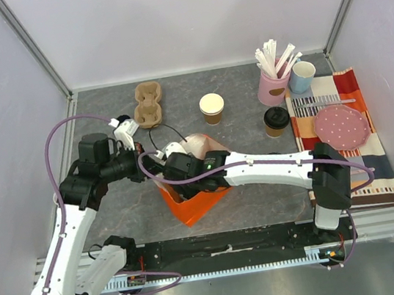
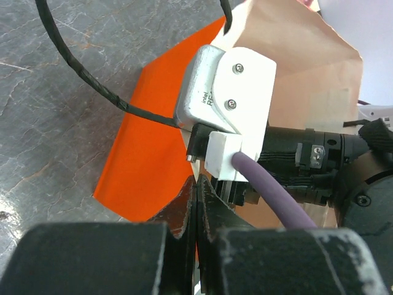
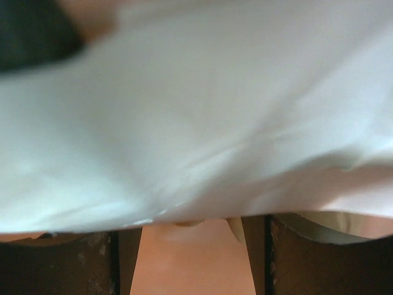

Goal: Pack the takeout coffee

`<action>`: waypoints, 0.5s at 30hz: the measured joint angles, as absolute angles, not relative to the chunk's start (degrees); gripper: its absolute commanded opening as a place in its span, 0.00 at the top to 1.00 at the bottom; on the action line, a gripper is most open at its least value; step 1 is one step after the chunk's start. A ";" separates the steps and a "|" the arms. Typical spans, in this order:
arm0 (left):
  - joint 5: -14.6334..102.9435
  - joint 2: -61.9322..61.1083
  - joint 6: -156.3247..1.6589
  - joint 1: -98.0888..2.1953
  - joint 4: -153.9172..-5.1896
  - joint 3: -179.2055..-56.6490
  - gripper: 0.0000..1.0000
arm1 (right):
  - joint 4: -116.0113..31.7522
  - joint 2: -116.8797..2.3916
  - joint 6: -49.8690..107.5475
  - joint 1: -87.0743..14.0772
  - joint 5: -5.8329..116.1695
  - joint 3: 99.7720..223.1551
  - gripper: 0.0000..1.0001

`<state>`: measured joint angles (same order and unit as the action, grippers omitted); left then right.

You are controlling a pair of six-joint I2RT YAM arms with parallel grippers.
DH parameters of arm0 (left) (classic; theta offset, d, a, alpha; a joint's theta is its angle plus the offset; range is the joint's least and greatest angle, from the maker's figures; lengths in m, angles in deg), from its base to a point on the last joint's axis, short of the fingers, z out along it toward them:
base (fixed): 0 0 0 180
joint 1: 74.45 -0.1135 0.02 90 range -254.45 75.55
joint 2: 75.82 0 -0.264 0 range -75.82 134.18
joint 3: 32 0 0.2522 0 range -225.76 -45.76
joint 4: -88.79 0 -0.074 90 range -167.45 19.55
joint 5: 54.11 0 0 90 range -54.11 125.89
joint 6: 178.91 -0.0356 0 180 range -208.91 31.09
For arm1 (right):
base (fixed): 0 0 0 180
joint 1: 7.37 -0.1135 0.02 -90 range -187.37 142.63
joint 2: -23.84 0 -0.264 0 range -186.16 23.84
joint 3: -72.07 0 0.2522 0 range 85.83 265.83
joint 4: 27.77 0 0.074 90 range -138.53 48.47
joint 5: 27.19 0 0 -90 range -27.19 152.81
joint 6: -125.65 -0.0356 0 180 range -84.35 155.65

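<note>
Two small brown kraft paper cups stand upright on the grey table (image 1: 265, 204), both outside the bag. The cup with a cream-white lid is at upper centre of the top view. The black-lidded cup (image 1: 276, 121) is to its right and a little lower, just beside the striped cloth (image 1: 347, 162). The orange paper bag (image 1: 191, 206) stands upright at the centre of the frame, its closed end down on the table and its mouth on top, opening upward. The right hand (image 3: 193, 249) is thrust into that mouth; its own camera shows the fingers apart, with pale bag lining around them and nothing between. The left hand (image 2: 195, 184) meets the bag from the left of the frame with its fingers pressed together; whether a fold of the bag's edge is pinched there cannot be told. Neither cup appears packed yet. Both lie up and to the right of the bag mouth, on the right arm's side, and the white-lidded cup is nearer. The right hand therefore looks better placed to fetch one. A moulded pulp cup carrier (image 1: 149, 103) sits to the upper left of the bag.
</note>
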<state>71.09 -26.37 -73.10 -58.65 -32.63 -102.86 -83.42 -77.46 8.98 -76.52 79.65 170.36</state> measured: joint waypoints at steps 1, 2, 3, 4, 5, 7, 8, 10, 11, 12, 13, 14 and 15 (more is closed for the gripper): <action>70.64 -26.37 -73.12 -58.63 -32.61 -102.77 0.98 | -82.51 -77.46 8.61 -76.52 79.58 169.62 0.34; 70.37 -26.41 -73.14 -58.63 -32.61 -102.73 0.98 | -81.50 -77.44 8.23 -76.52 79.58 168.85 0.34; 70.11 -26.50 -73.16 -58.63 -32.59 -102.64 0.98 | -80.49 -77.28 7.93 -76.52 79.54 168.04 0.38; 69.85 -26.67 -73.19 -58.63 -32.59 -102.53 0.98 | -79.64 -77.11 7.75 -76.54 79.54 167.32 0.39; 69.43 -26.89 -73.19 -58.61 -32.57 -102.44 0.98 | -78.94 -76.98 7.62 -76.54 79.52 166.80 0.39; 68.01 -27.70 -73.27 -58.63 -32.44 -102.38 0.98 | -78.68 -76.80 6.84 -76.45 79.74 166.16 0.38; 67.29 -28.12 -73.32 -58.63 -32.28 -102.38 0.98 | -78.68 -76.72 6.55 -76.34 79.93 165.86 0.37; 65.56 -28.92 -73.41 -58.57 -31.65 -102.38 0.98 | -77.35 -75.80 6.42 -76.32 80.66 164.13 0.37; 65.02 -29.08 -73.43 -58.57 -31.58 -102.38 0.98 | -76.89 -75.10 6.42 -76.36 80.85 163.17 0.37; 64.60 -29.14 -73.43 -58.57 -31.56 -102.38 0.98 | -76.30 -74.07 6.44 -76.47 80.90 161.82 0.38; 64.41 -29.14 -73.41 -58.57 -31.56 -102.40 0.98 | -76.25 -73.20 6.44 -76.52 80.90 160.63 0.38; 64.34 -29.10 -73.41 -58.57 -31.56 -102.42 0.98 | -76.47 -72.63 6.42 -76.54 80.90 159.94 0.38; 64.41 -29.10 -73.41 -58.57 -31.63 -102.44 0.98 | -76.95 -72.52 6.40 -76.54 80.87 159.80 0.38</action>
